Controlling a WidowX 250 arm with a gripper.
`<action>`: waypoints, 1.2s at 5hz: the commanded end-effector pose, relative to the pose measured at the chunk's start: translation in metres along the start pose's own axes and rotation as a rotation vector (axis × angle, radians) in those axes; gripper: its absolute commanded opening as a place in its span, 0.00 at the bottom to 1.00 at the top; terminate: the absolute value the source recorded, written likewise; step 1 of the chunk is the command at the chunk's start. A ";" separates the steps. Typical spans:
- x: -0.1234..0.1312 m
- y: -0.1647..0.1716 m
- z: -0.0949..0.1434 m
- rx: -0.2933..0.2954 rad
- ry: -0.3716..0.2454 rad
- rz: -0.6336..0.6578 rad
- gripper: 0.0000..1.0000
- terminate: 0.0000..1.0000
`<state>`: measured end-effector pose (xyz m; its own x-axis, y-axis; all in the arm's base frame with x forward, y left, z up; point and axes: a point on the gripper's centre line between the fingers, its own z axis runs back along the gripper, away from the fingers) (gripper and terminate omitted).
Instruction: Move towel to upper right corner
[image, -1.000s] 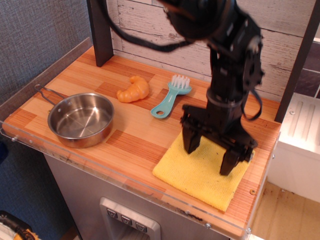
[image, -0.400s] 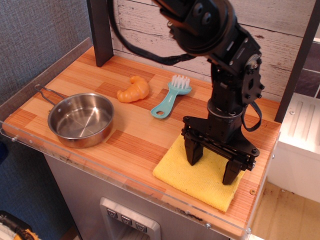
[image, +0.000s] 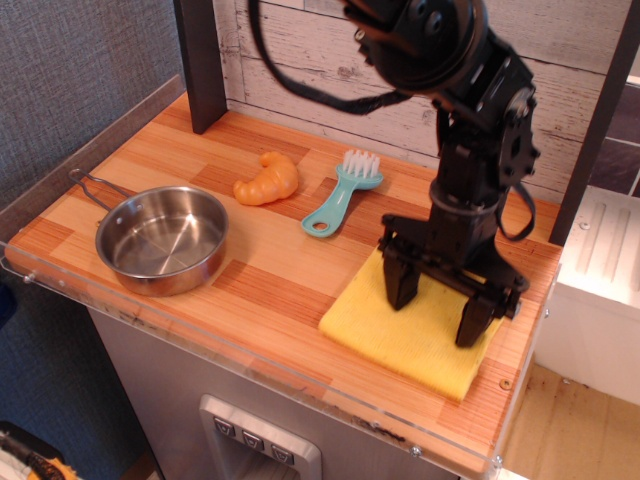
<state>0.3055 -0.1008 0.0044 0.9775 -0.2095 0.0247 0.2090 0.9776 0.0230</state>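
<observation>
Wooden planks of the tabletop (image: 270, 270) carry everything I see. My gripper (image: 437, 307) stands over the towel (image: 410, 330), jaws spread wide, both fingertips on the cloth or just above it; I can't tell which. Left of the towel sits the steel pan (image: 162, 240). Beyond the towel lie the teal brush (image: 342, 194) and the croissant toy (image: 267, 178).

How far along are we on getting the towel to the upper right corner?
Done: the tool is down on the yellow towel, fingers spread wide, pressing rather than pinching it. In hand: the towel lies flat under it near the table's front right edge. Left: most of the slide back to the upper right corner by the whitewashed wall, then lifting off.
</observation>
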 end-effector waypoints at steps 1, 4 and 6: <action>0.044 0.018 -0.015 0.033 0.003 0.019 1.00 0.00; 0.082 0.041 -0.016 0.090 0.006 0.085 1.00 0.00; 0.082 0.038 0.012 0.059 -0.065 0.075 1.00 0.00</action>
<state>0.3863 -0.0945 0.0092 0.9846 -0.1600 0.0703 0.1550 0.9853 0.0718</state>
